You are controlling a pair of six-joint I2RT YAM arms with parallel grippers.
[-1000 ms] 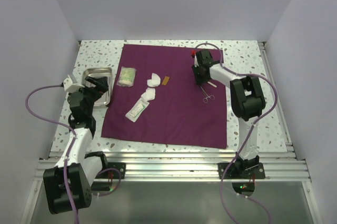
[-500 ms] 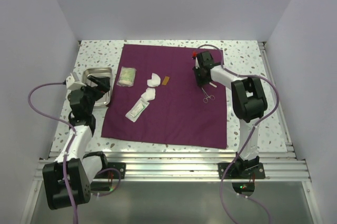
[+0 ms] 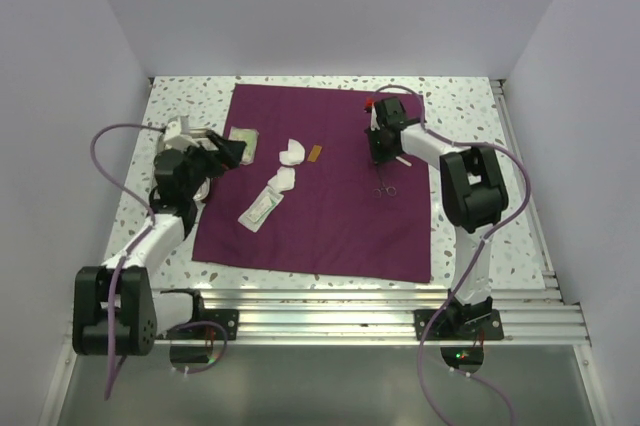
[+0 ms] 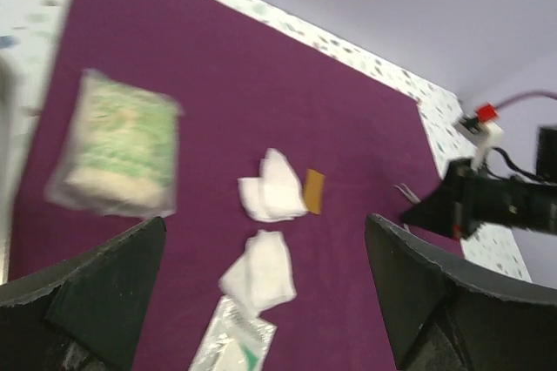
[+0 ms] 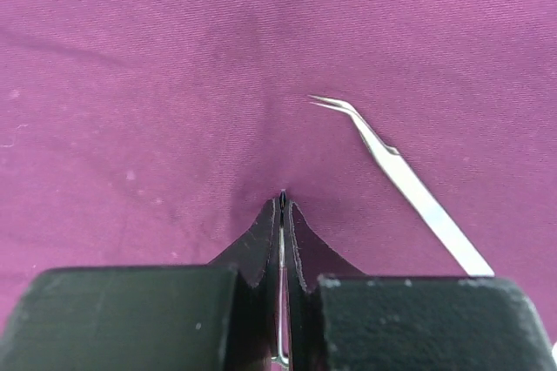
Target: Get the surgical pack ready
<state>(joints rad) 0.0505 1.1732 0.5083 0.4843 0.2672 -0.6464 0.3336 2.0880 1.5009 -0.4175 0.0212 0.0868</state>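
Observation:
The plum-purple cloth (image 3: 330,216) lies spread flat on the table. On its left part lie a green packet (image 3: 241,144), two white gauze pieces (image 3: 292,152) (image 3: 283,178), a clear packet (image 3: 260,208) and a small brown strip (image 3: 315,152). My left gripper (image 3: 228,151) is open and empty above the cloth's left edge, beside the green packet (image 4: 117,155). My right gripper (image 5: 283,201) is shut on thin metal forceps (image 3: 385,186), tip down on the cloth. Steel tweezers (image 5: 400,179) lie just to its right. The steel tray is hidden behind my left arm.
The speckled table (image 3: 475,116) is enclosed by white walls at the back and both sides. A metal rail (image 3: 330,318) runs along the near edge by the arm bases. My right gripper (image 4: 435,210) shows at the right of the left wrist view.
My left arm swung right from over the steel tray to the cloth's left edge by the green packet. The forceps shifted slightly left at the right gripper.

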